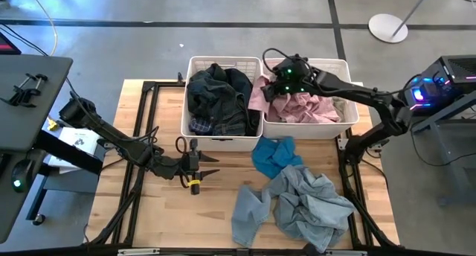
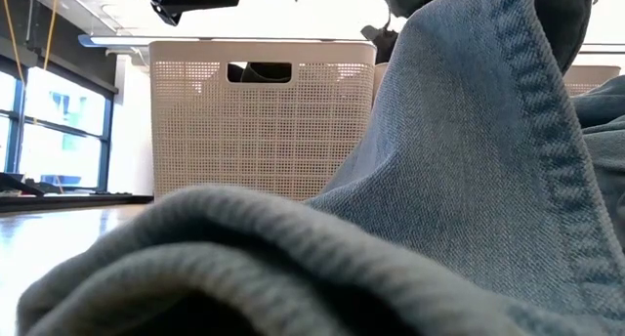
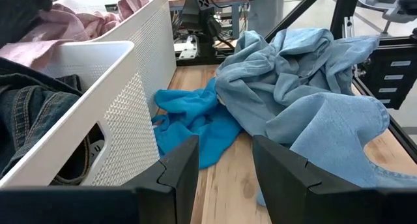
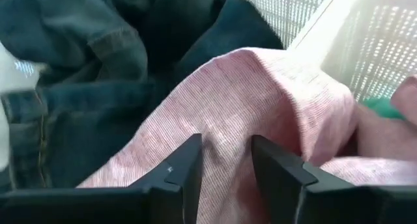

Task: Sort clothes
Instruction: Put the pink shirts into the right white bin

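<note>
Pale denim garment lies nearest on the table, teal garment beside it. Left basket holds dark clothes; right basket holds pink clothes. Right gripper hovers there, fingers apart; left gripper is open over the table.

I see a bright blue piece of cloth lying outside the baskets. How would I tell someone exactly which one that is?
Find the two white baskets standing side by side on the wooden table. Just in front of the gap between them lies the teal garment, touching the large pale denim heap beside it. It is the smaller, crumpled piece in vivid turquoise, far brighter than the washed-out denim.
</note>
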Available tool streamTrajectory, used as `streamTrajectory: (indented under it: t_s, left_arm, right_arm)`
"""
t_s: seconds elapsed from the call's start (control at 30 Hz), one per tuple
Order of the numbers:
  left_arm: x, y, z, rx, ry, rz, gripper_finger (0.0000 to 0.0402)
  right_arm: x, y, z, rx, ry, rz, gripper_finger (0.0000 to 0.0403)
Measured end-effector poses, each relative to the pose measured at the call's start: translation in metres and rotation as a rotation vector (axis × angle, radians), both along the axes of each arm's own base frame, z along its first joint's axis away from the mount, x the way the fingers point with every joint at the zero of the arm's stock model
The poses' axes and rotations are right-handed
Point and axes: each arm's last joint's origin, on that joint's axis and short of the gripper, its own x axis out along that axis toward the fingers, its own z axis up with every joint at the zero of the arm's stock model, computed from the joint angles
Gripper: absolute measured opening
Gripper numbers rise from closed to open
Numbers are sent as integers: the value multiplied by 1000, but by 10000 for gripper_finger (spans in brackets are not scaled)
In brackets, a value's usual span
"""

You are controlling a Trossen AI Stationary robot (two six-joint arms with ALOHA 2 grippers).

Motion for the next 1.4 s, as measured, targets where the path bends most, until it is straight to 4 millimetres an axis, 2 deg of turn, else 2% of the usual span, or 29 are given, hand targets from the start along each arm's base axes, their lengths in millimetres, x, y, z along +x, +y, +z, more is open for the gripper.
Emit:
streamTrajectory:
  t_s: [0.1,0.23,0.47,0.57,0.7,0.83,0.97,1.03,1.1,1.2,1.3,1.4]
  left_arm:
    - [0,0,0,0,0,0,136]
    - [0,0,0,-2,0,1,136]
    - [0,0,-1,3,8,0,136]
    - [0,0,-1,5,14,1,136]
    - [-1,1,-3,0,27,6,136]
    - [-1,1,-4,4,34,8,136]
    - [-1,1,-4,3,41,12,136]
    - [-2,1,-4,4,42,13,136]
    - [-1,1,-4,3,41,15,136]
    - [-1,1,-4,2,40,16,136]
    - [-2,1,-4,4,39,22,136]
    - [-1,1,-4,6,38,26,136]
  right_arm:
    - [0,-6,-7,-29,-56,-29,119]
    - [3,-6,-6,-35,-99,-9,119]
    - [5,-9,14,-111,-152,-47,110]
    - [2,-7,20,-133,-157,-38,81]
    - [-2,-3,26,-191,-128,4,15]
    - [-10,5,36,-270,-78,-44,8]
    - [-26,17,53,-361,-19,-119,3]
    - [-37,23,55,-380,72,-172,2]
    - [-48,29,49,-358,213,-207,1]
    - [-64,35,30,-240,408,-243,1]
    - [-70,38,-3,-142,541,-234,1]
    - [-72,41,-43,-80,563,-218,0]
